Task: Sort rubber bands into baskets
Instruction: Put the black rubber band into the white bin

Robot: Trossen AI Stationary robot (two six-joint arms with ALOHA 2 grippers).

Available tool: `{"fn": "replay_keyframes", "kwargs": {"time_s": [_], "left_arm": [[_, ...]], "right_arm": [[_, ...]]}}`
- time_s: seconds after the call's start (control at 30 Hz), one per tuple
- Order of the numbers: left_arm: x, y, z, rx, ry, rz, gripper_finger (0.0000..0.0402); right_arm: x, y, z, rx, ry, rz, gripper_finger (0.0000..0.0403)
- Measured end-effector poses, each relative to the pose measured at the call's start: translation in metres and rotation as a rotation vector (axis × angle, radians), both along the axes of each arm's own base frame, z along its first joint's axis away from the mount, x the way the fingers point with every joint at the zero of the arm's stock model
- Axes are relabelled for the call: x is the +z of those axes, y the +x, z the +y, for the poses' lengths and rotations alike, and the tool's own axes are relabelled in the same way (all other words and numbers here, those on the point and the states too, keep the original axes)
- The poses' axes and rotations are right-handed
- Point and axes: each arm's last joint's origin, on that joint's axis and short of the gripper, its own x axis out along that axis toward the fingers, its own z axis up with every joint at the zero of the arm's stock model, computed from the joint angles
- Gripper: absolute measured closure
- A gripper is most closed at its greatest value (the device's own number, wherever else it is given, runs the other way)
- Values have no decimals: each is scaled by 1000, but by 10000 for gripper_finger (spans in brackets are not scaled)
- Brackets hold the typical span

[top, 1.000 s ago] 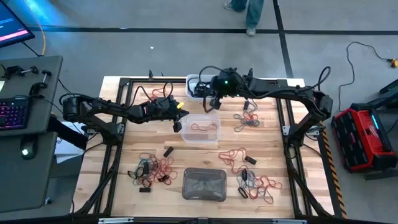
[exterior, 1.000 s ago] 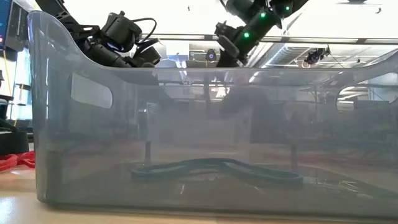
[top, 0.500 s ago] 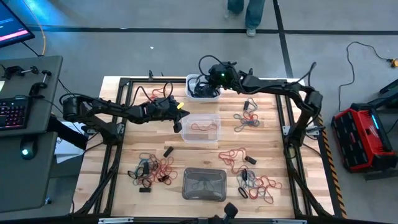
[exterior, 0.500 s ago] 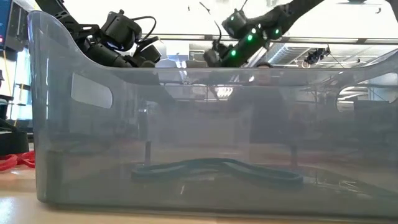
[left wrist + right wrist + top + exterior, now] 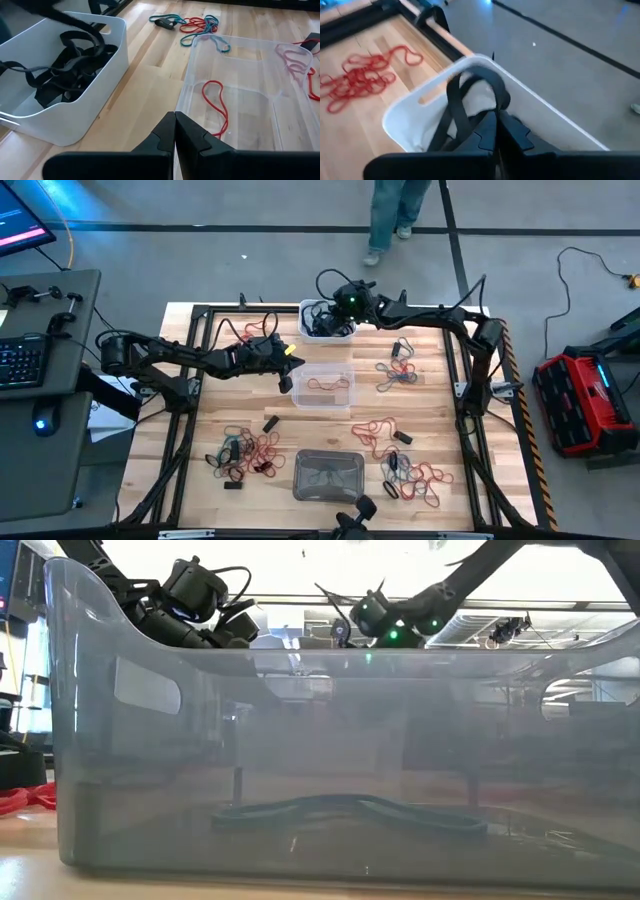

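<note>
Hanging over the white basket [image 5: 322, 321] at the table's far edge, the right gripper [image 5: 496, 131] has its fingers pinched together on a black rubber band [image 5: 465, 97], a wide flat loop that arches up from the fingertips above the basket's opening; more black bands [image 5: 70, 67] lie heaped in a tangle inside that basket; the left gripper [image 5: 174, 131], fingers pressed together with nothing between them, hovers just beside the white basket, over the far left corner of the clear basket [image 5: 323, 387]; a single thin red band [image 5: 216, 102] lies curled on the clear basket's floor; the grey basket [image 5: 328, 476] stands well apart from the white one at the near edge, holding dark bands [image 5: 350, 810]; loose red, black and teal bands [image 5: 245, 453] lie scattered on the wooden table [image 5: 250, 395] around the grey basket; no readable writing or label shows on any basket
</note>
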Motion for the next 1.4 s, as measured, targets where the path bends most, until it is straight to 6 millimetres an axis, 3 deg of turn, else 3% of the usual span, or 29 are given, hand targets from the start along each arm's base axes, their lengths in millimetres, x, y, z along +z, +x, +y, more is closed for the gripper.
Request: {"fn": "replay_keyframes", "kwargs": {"time_s": [0.37,0.67,0.8,0.93,1.1,1.23,1.4], "left_arm": [[0,0,0,0,1,-4,401],[0,0,0,1,-1,-5,402],[0,0,0,1,-1,-5,401],[0,0,0,0,1,-5,402],[1,1,0,1,3,-16,401],[4,2,0,0,10,-38,401],[8,0,-1,-2,11,-46,402]], "right_arm": [[-8,-4,-7,10,-5,49,392],[-9,-3,-6,33,-17,58,271],[-8,-3,-5,44,-26,68,248],[6,-8,-1,86,-65,90,287],[31,-19,9,159,-111,125,388],[45,-20,22,258,-136,81,390],[29,-25,41,317,-153,2,400]]}}
